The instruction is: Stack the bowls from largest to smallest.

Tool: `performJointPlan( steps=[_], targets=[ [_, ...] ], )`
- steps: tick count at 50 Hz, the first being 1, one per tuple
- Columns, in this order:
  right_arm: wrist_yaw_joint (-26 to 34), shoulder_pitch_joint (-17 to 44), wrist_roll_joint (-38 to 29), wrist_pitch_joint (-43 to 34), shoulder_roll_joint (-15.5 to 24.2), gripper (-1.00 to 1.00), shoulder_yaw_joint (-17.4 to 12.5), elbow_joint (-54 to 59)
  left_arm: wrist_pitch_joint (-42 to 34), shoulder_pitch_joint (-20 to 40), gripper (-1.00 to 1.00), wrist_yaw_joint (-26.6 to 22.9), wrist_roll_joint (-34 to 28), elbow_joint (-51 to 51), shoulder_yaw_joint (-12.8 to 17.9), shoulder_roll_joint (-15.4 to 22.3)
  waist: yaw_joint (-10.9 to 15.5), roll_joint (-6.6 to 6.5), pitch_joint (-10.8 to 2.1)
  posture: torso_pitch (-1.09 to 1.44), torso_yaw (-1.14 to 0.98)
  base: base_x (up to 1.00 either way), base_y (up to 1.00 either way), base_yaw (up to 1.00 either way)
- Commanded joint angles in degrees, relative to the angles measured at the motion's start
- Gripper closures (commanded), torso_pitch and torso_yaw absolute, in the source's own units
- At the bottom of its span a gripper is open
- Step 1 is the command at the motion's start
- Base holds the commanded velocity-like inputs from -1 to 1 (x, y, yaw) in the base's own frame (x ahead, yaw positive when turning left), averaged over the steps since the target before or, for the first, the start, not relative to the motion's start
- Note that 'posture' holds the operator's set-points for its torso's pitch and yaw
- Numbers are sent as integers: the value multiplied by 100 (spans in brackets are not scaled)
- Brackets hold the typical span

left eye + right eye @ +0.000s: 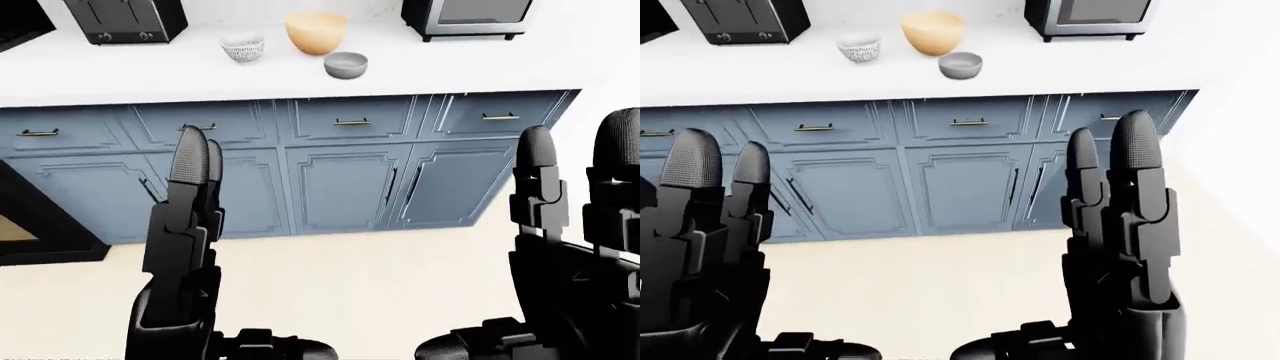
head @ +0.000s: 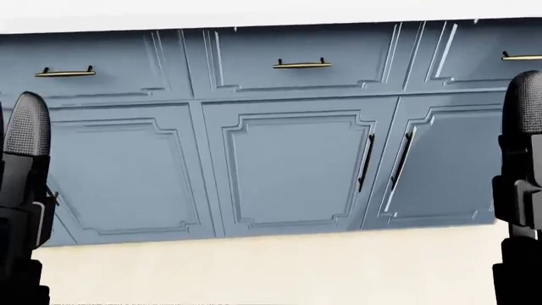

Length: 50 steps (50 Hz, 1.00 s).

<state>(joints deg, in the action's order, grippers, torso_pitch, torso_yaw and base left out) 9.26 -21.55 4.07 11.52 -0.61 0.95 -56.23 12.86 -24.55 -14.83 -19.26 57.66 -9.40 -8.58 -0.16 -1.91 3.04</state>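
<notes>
I stood short of the white counter (image 1: 120,75), approach step | left hand (image 1: 185,255) released, fingers straight, empty | speckled small bowl (image 1: 243,48), large orange bowl (image 1: 316,32), grey bowl (image 1: 346,65) sat apart upper centre | right hand (image 1: 1120,247) released, empty | next: sidestep left, judged | head view showed only blue cabinet doors (image 2: 288,168), no bowls.

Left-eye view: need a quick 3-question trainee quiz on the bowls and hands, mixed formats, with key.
1. True or false: the three bowls are already stacked.
2. Which bowl is largest? A. orange bowl B. grey bowl C. patterned white bowl
3. Fill in: both the left hand and the right hand hold ____.

Key:
1. False; they sit apart on the white counter.
2. A.
3. Nothing; the fingers point up, open, below the counter.
</notes>
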Motion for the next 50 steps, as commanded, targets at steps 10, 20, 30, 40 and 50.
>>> performJointPlan(
  steps=[10, 20, 30, 40, 50],
  targets=[
    [-5, 20, -20, 181, 31, -100, 26, -258, 155, 20, -100, 2, 19, 234, -83, -58, -42, 637, -9, 0, 0, 0, 32, 0],
    [-17, 8, -56, 189, 50, -100, 67, -238, 210, -46, -100, -30, -17, 234, -181, -98, -83, 145, 37, 0, 0, 0, 32, 0],
    [-43, 24, -95, 152, 57, -100, 100, -224, 150, -1, -100, 6, -15, 234, -164, -46, 6, 144, -16, 0, 0, 0, 32, 0],
    [-34, 25, -107, 195, 63, -100, 80, -169, 116, 5, -100, 11, -6, 234, -208, -39, -84, 543, -22, 0, 0, 0, 32, 0],
    [-22, 36, -120, 215, 54, -100, 63, -129, 119, 15, -100, -15, -39, 234, -216, -73, -17, -231, -131, 0, 0, 0, 32, 0]
  ],
)
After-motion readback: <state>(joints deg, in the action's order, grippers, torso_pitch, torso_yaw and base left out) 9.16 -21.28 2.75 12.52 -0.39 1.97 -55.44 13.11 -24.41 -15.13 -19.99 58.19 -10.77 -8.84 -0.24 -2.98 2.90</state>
